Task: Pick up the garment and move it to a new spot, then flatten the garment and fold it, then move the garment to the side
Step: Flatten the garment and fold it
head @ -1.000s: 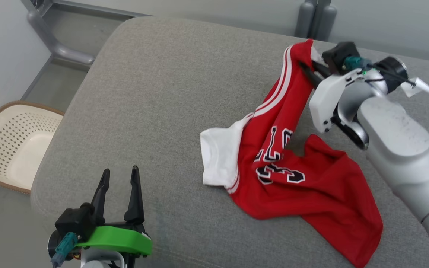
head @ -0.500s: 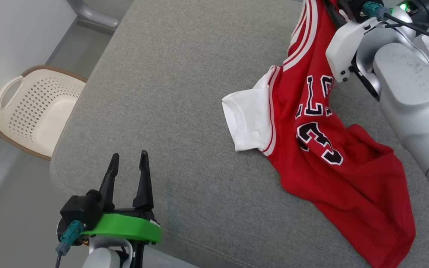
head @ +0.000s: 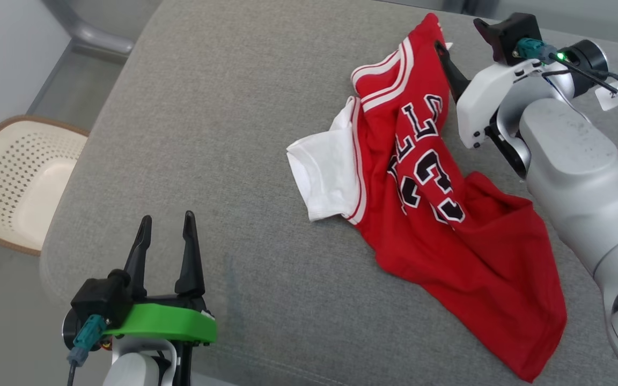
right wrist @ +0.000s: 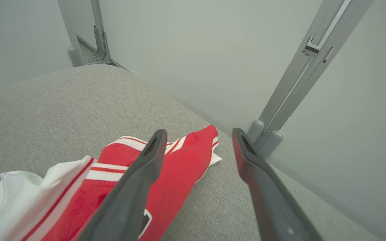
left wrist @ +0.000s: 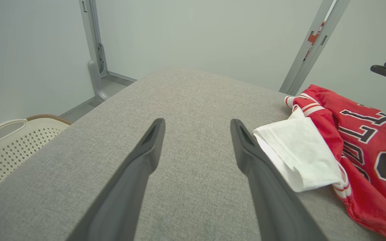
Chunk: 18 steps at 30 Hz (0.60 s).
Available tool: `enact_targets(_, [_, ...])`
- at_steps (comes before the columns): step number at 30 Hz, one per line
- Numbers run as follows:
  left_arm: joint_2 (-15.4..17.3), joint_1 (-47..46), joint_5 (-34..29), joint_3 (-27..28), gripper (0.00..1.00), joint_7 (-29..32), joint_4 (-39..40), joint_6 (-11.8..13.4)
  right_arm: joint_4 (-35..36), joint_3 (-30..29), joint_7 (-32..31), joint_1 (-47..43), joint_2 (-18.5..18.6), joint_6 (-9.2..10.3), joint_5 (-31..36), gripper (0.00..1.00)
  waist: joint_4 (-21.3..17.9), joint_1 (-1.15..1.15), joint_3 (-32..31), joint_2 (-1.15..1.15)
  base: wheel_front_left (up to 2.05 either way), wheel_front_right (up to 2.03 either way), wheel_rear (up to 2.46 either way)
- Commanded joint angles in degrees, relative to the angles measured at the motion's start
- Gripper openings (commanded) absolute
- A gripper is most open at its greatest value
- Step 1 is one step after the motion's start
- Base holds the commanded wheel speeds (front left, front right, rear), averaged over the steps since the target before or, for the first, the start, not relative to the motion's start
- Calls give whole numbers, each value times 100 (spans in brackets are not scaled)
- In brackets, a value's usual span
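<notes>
The garment (head: 438, 214) is a red jersey with black-and-white numbers and a white sleeve. It lies crumpled on the grey cushion (head: 223, 134), right of centre. My right gripper (head: 458, 34) hovers open just above the garment's far tip, with nothing between its fingers. In the right wrist view the garment (right wrist: 179, 167) lies under and left of the open right gripper (right wrist: 198, 131). My left gripper (head: 167, 217) stands open over the cushion's near left part, apart from the cloth. In the left wrist view the left gripper (left wrist: 197, 122) is empty and the garment (left wrist: 347, 140) lies to its right.
A cream perforated basket (head: 14, 198) stands on the floor left of the cushion. Grey metal frame posts (right wrist: 300, 70) and a pale wall rise close behind the cushion's far edge. Bare cushion stretches between my left gripper and the garment.
My right gripper has opened and let go of the garment's upper edge, which has dropped onto the cushion. The head camera has shifted. The left gripper stays open.
</notes>
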<state>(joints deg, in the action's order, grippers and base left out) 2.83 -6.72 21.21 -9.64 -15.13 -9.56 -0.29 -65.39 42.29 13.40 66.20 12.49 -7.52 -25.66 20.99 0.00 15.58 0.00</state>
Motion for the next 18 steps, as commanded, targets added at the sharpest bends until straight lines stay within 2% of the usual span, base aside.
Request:
enact_targets(1, [12, 41, -64, 49, 100, -1, -10, -28, 65, 26, 45, -191, 63, 6, -145, 100, -348, 0, -245, 0, 0, 0, 0])
enact_targets(10, [13, 178, -299, 249, 100, 0, -47, -163, 812, 387, 89, -1232, 634, 6, -1019, 100, -987, 0, -523, 0, 0, 0, 0])
enact_targets(18, [13, 210, -372, 301, 100, 0, -49, -209, 2311, 1026, -54, -2364, 1263, 7, -1714, 100, -1157, 0, -551, 0, 0, 0, 0])
